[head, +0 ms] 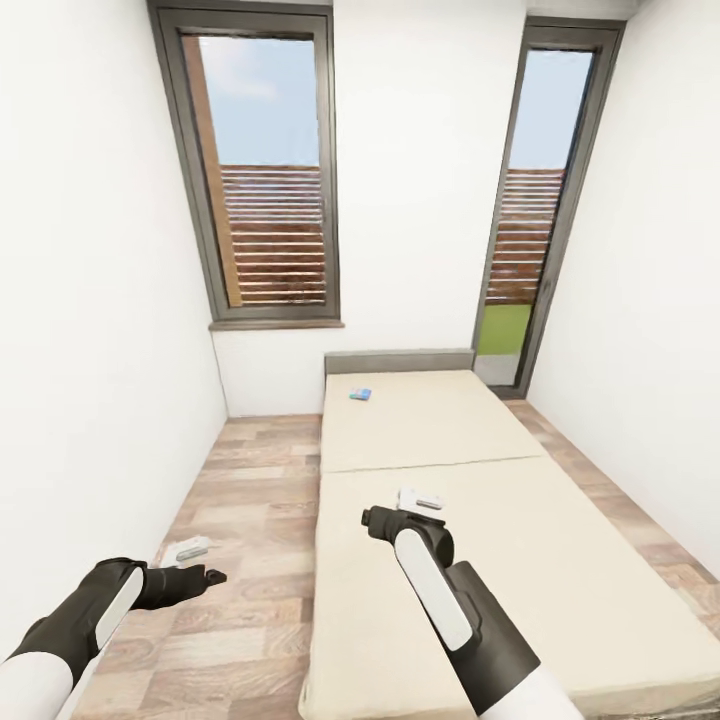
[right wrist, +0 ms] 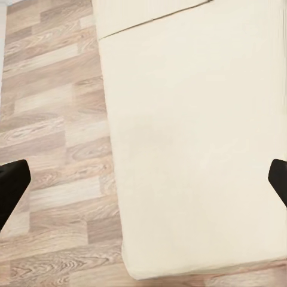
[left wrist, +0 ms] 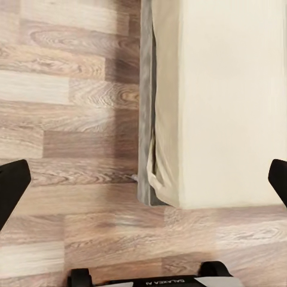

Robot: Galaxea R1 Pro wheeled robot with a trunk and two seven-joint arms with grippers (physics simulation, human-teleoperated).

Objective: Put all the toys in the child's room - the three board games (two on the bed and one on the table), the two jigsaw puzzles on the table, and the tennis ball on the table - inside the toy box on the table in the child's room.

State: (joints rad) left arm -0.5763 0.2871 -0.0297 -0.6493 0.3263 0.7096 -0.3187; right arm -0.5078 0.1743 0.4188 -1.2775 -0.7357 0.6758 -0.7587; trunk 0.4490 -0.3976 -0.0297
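Board game [head: 360, 394], small and blue, lies far up the bed [head: 420, 420]. Your left gripper [left wrist: 143, 179] and right gripper [right wrist: 143, 179] both hold their jaws wide, empty.

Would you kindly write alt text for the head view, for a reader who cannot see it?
A cream bed fills a narrow white room, with a small blue board game near its far end. Both grippers, left over the wood floor and right over the mattress, hold nothing.

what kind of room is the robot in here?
Most likely a small bedroom: a wide cream bed with a grey headboard against white walls, wood-plank floor, a tall window, and a small blue box lying on the mattress.
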